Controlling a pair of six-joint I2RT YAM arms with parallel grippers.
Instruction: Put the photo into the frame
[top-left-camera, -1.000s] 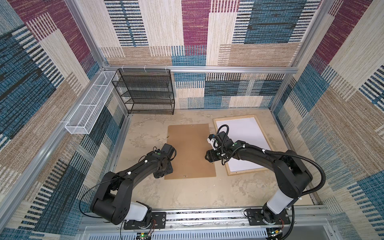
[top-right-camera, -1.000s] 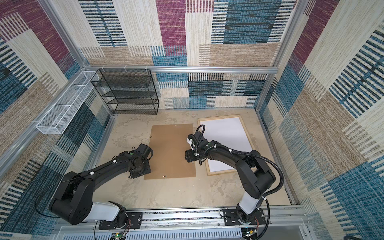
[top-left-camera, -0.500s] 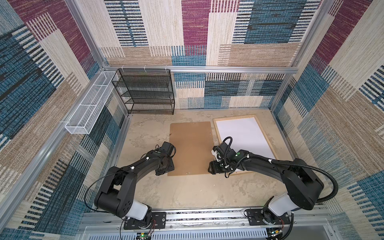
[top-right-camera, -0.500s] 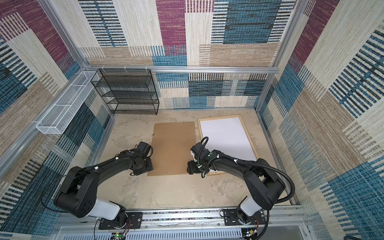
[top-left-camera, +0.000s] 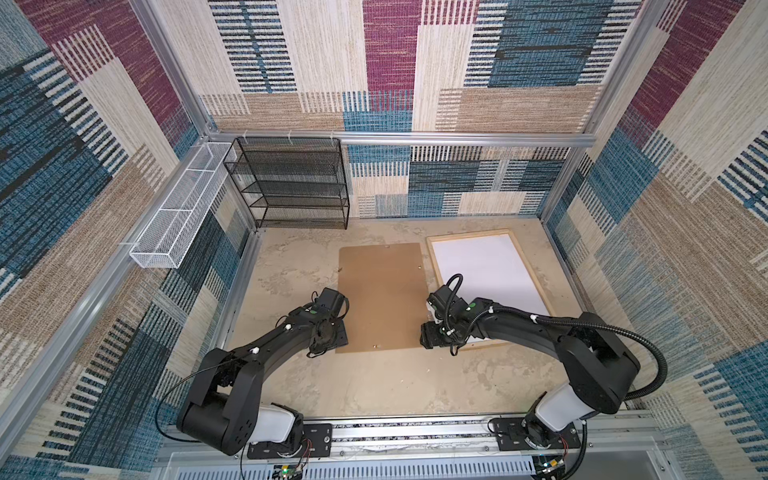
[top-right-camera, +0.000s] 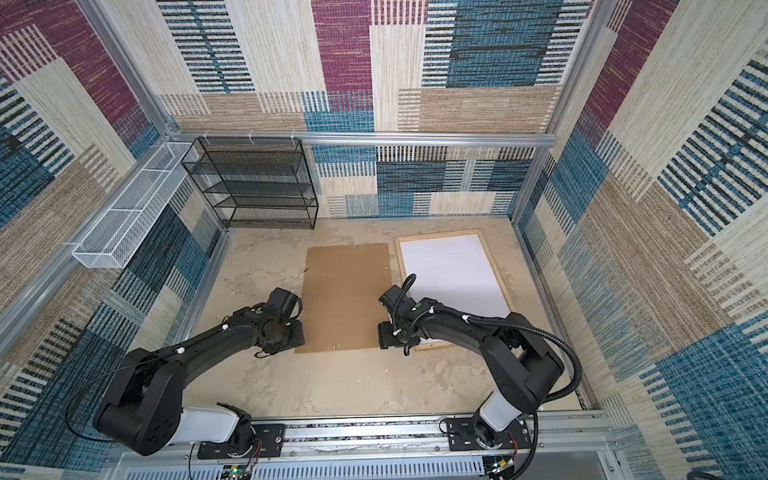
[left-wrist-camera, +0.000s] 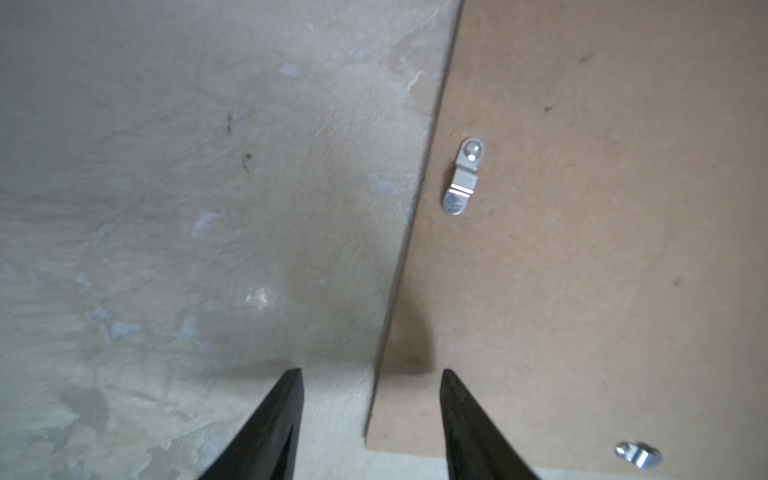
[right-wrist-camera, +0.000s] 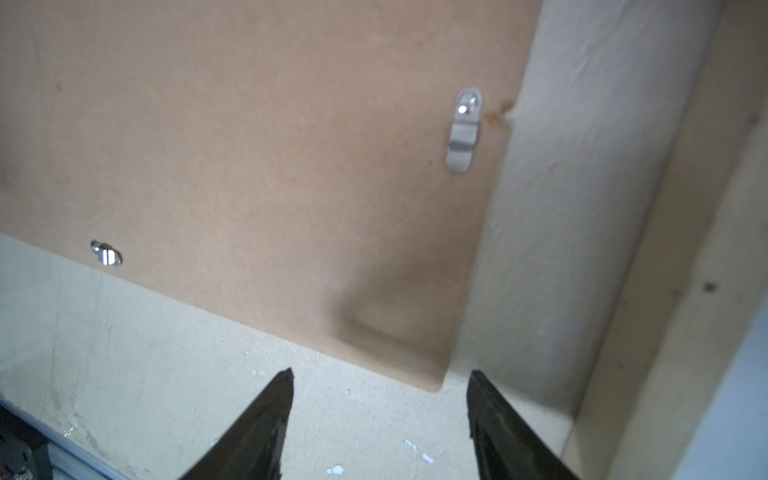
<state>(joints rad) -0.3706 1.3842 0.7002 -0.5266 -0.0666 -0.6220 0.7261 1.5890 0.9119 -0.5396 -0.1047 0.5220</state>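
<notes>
The pale wood frame (top-left-camera: 469, 235) (top-right-camera: 436, 233) lies flat at the right, and a plain white sheet (top-left-camera: 486, 270) fills it. The photo's picture side shows nowhere. A brown backing board (top-left-camera: 380, 291) (top-right-camera: 345, 291) lies flat in the middle. My left gripper (top-left-camera: 334, 338) (left-wrist-camera: 370, 372) is open at the board's near left corner, its fingers either side of the board's edge (left-wrist-camera: 399, 291). At the near right corner my right gripper (top-left-camera: 430, 336) (right-wrist-camera: 380, 374) is open too, its fingers either side of the corner.
Small metal turn clips (left-wrist-camera: 463, 176) (right-wrist-camera: 463, 131) sit along the board's edges. A black mesh shelf (top-left-camera: 291, 183) stands at the back left, and a white wire basket (top-left-camera: 178, 216) hangs on the left wall. Patterned walls enclose the floor.
My right gripper has drawn back along the board's right side to its near corner. The board's near end looked raised before and now lies flat. The left gripper has hardly moved.
</notes>
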